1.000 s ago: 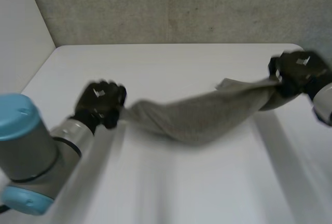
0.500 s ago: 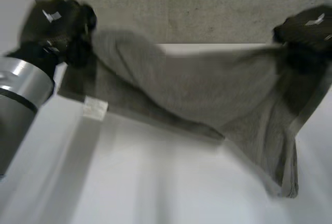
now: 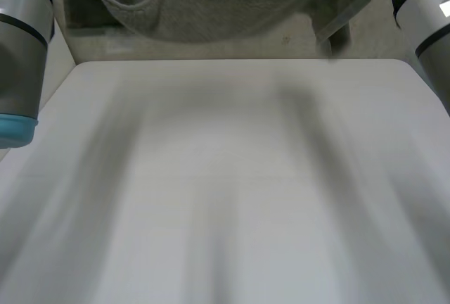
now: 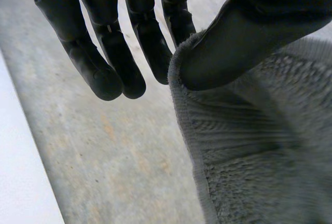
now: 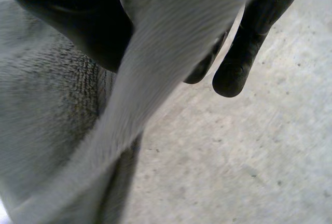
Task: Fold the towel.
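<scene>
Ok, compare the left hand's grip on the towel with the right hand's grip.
The left hand pinches the towel at its edge under the thumb, while the right hand has a stretched band of towel running between its thumb and fingers. The left hand's outer fingers hang straight and free of cloth; the right hand's sit mostly behind the band. Both hold the towel lifted clear of the table.

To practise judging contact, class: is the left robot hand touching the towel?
Touching. The left wrist view shows the left robot hand with its thumb pressed onto the towel.
</scene>
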Robot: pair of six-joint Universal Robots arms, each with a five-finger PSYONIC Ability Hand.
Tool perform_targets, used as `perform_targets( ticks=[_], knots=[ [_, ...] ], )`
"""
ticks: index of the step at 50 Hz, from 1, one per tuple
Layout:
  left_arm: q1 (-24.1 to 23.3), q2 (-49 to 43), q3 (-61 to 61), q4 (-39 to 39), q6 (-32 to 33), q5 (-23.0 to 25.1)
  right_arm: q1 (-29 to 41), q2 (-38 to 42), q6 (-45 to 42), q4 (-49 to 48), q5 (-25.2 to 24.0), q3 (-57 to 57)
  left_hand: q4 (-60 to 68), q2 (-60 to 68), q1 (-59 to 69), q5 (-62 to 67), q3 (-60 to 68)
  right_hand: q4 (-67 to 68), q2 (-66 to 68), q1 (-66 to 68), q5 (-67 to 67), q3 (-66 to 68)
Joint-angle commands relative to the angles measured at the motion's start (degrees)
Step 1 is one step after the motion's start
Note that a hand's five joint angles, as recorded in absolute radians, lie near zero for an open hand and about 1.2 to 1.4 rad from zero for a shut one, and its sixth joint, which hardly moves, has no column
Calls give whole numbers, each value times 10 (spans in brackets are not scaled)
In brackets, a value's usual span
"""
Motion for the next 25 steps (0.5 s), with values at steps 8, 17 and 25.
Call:
perform_targets(
  ticks=[8,17,25],
  knots=[
    [-1,19,-259,32,-6,32,-5,65,-132,174,-9,114,-66,-52,-27,-147,-85,35,35,46,28,33],
    [-1,16,-401,117,-4,48,-11,125,-154,116,-8,221,-66,-52,-27,-147,-85,35,35,46,28,33],
    [-14,18,-441,131,15,49,-11,138,-154,121,3,231,-66,-52,-27,-147,-85,-18,-18,-6,-25,-20]
  ],
)
